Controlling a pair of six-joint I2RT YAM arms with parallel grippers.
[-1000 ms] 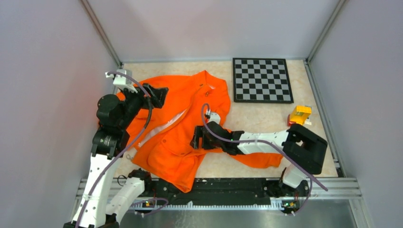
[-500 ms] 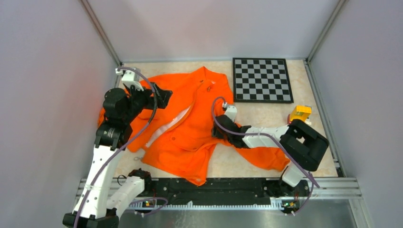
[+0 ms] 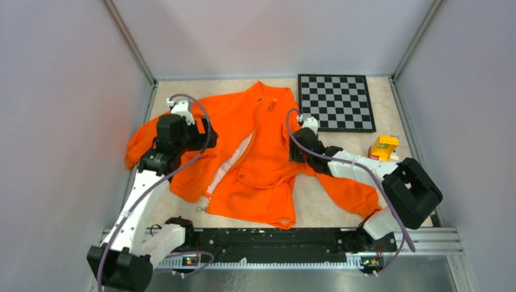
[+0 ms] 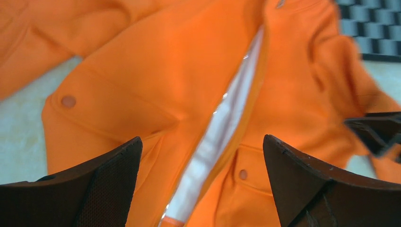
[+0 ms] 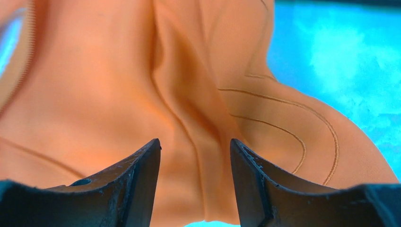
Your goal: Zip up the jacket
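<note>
The orange jacket [image 3: 261, 173] lies spread on the table with its collar at the far side. Its front is unzipped, and a white strip of lining [image 4: 227, 123] shows along the opening. My left gripper [image 3: 204, 132] hovers open over the jacket's left half. In the left wrist view this gripper [image 4: 202, 144] straddles the opening with nothing between its fingers. My right gripper [image 3: 295, 151] is at the jacket's right edge below the collar. In the right wrist view it [image 5: 195, 144] is partly open around a raised fold of the orange fabric [image 5: 189, 94].
A black and white chessboard [image 3: 334, 102] lies at the far right, just beyond the jacket's collar. A small yellow toy [image 3: 383, 148] sits near the right wall. The jacket's right sleeve [image 3: 350, 191] trails under my right arm. Walls enclose the table on three sides.
My right gripper has travelled right and toward the far side, dragging the jacket along; the jacket now lies straighter and more spread. My left gripper came down over the jacket's front.
</note>
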